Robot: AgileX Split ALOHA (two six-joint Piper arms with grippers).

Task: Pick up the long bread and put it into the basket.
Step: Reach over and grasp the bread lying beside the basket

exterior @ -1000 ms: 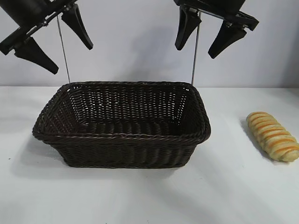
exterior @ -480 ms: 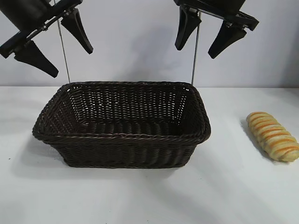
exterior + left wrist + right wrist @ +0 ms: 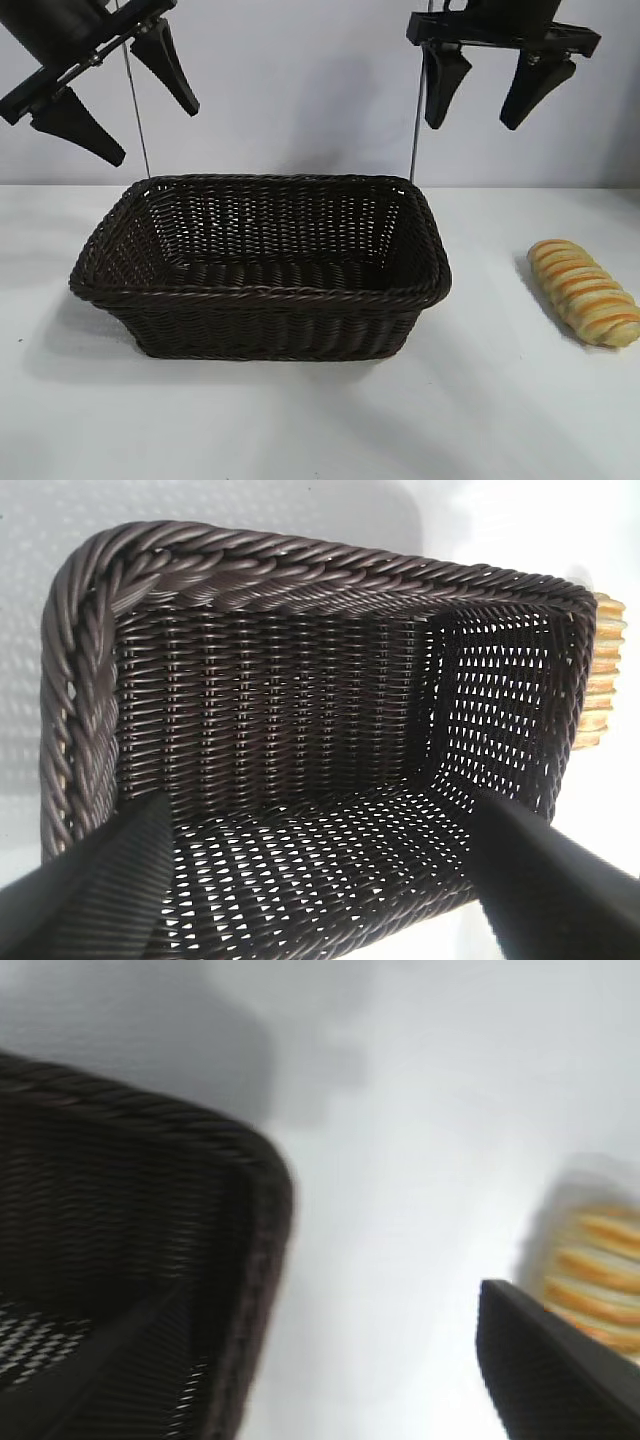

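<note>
A white table holds a large dark-brown woven basket with flared sides and a braided rim, sitting near the middle and a little to the left in the exterior view. The long bread, a pale-yellow loaf with orange-brown ridges across it, lies flat on the table to the right of the basket, well apart from it and untouched. The left gripper hangs high above the basket's left end, tilted, its two black fingers spread wide with nothing between them; its wrist view looks down into the basket's woven interior, with a sliver of the bread showing past the far rim. The right gripper hangs high above the basket's right rear corner, pointing downward, fingers likewise wide apart and holding nothing; its wrist view shows the basket's corner to one side and the bread to the other, with bare table between
</note>
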